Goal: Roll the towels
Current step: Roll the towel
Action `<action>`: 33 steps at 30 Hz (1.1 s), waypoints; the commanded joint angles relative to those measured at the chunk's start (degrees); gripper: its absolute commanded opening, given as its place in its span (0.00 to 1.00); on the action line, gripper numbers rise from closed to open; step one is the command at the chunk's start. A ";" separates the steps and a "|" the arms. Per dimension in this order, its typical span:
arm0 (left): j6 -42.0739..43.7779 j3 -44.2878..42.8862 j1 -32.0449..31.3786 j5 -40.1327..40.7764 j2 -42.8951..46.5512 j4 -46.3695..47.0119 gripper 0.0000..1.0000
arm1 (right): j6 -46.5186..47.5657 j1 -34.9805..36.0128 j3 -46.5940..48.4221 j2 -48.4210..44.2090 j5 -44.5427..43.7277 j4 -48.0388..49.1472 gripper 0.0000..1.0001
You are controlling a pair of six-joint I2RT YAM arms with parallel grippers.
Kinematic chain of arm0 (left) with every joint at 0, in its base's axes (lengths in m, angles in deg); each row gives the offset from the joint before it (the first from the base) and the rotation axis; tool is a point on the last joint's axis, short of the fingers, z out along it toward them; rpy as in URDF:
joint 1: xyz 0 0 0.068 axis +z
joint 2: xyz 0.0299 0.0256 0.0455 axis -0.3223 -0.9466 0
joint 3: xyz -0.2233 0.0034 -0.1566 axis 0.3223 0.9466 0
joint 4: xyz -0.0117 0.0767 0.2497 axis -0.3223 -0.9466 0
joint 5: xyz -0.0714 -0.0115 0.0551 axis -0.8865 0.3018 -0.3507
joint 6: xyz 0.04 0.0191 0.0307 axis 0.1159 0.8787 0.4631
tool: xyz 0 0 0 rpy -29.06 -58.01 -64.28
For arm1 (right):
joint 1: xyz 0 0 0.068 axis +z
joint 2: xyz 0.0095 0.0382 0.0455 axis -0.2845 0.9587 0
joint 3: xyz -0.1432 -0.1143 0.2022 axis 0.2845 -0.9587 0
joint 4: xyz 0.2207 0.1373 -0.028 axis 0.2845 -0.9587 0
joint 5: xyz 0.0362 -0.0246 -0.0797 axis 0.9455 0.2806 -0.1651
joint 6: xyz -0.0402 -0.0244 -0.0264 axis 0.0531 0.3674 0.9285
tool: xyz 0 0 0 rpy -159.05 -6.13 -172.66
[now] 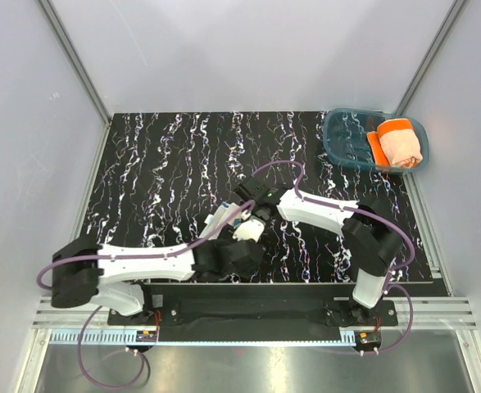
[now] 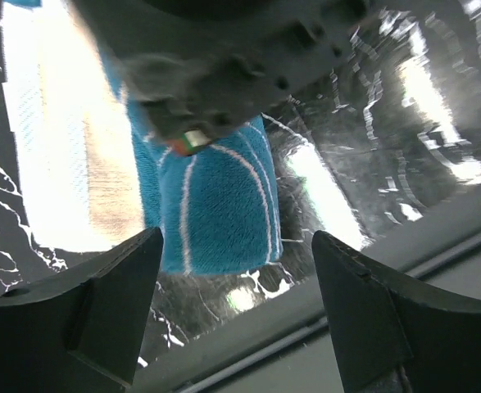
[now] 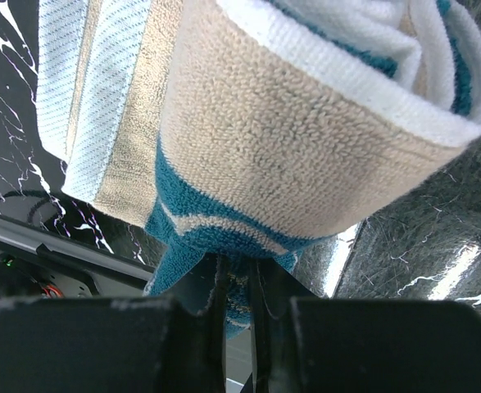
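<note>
The dark teal towel lies partly rolled near the table's front middle, cream back outward. My right gripper is shut on the edge of its rolled end, the jaws pinching teal cloth. In the left wrist view the teal towel lies just ahead of my left gripper, which is open and empty, with the right gripper above the cloth. My left gripper sits just in front of the towel. The bright orange towel lies rolled in the tray.
The translucent blue plastic tray stands at the table's back right corner. The table's front edge and metal rail run close in front of the teal towel. Grey walls enclose the table on three sides.
</note>
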 commanded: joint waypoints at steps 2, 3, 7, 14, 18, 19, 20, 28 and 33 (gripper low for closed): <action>-0.93 -2.83 -0.93 5.55 -7.55 3.60 0.80 | 0.77 0.98 0.45 2.58 -1.61 -4.04 0.07; -1.45 -2.92 -1.02 5.99 -8.62 3.51 0.80 | 0.86 1.07 0.37 2.49 -1.61 -4.12 0.07; -1.81 -2.92 -1.11 6.69 -12.84 4.21 0.80 | 1.04 0.98 -0.16 2.05 -1.35 -4.30 0.08; -2.60 0.07 -1.02 5.03 -15.22 7.37 0.74 | 1.48 1.07 -0.34 0.91 1.20 -3.42 0.32; -3.13 3.58 -1.02 3.80 -14.96 10.01 0.71 | 2.09 0.98 0.98 0.56 1.29 -4.38 0.45; -3.30 4.02 -1.11 3.62 -14.96 10.28 0.70 | 2.09 1.07 1.33 0.47 1.03 -4.74 0.48; -3.57 4.46 -1.11 3.53 -14.70 10.45 0.69 | 2.18 0.98 1.59 0.47 0.68 -5.70 0.50; -3.22 6.57 -0.23 2.30 -13.29 12.47 0.67 | 4.81 -5.59 1.78 -6.02 -3.72 -10.01 0.70; -1.55 9.38 3.27 -2.88 -9.08 16.51 0.65 | 7.01 -12.81 -0.51 -15.78 -3.98 -10.10 0.75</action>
